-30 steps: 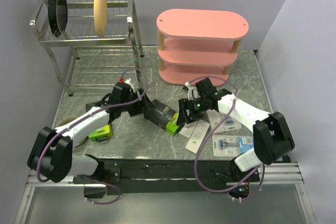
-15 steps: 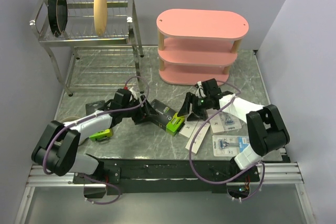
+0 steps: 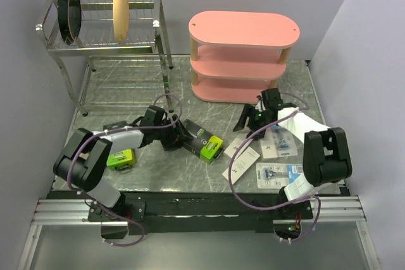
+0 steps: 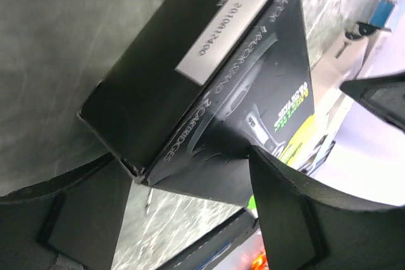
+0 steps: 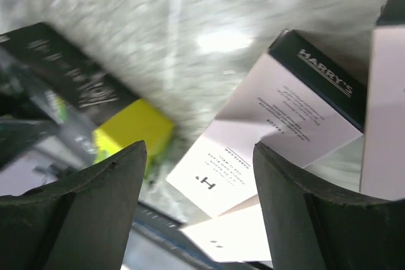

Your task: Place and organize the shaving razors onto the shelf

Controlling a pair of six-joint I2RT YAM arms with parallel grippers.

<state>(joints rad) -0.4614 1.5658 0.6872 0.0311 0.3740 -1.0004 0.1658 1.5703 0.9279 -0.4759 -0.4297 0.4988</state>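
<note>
The pink shelf (image 3: 243, 55) stands at the back, its boards bare. A black-and-lime box (image 3: 201, 140) lies on the table. My left gripper (image 3: 171, 134) is open at its black end; in the left wrist view the box (image 4: 209, 80) reaches my open fingertips (image 4: 190, 162). My right gripper (image 3: 250, 121) is open and empty, hovering over white boxes (image 3: 240, 148), which also show in the right wrist view (image 5: 278, 112) ahead of the gripper (image 5: 199, 150). Two blister packs (image 3: 278, 172) lie at the right. A small lime box (image 3: 120, 158) lies by the left arm.
A metal dish rack (image 3: 107, 45) at the back left holds a tan bowl (image 3: 120, 2) and black plates (image 3: 69, 6). The white boxes and blister packs crowd the front right of the table. A black frame rail (image 3: 190, 203) runs along the near edge.
My right gripper has drawn back to the right, away from the black-and-lime box's lime end, to above the white boxes. My left gripper has shifted slightly right.
</note>
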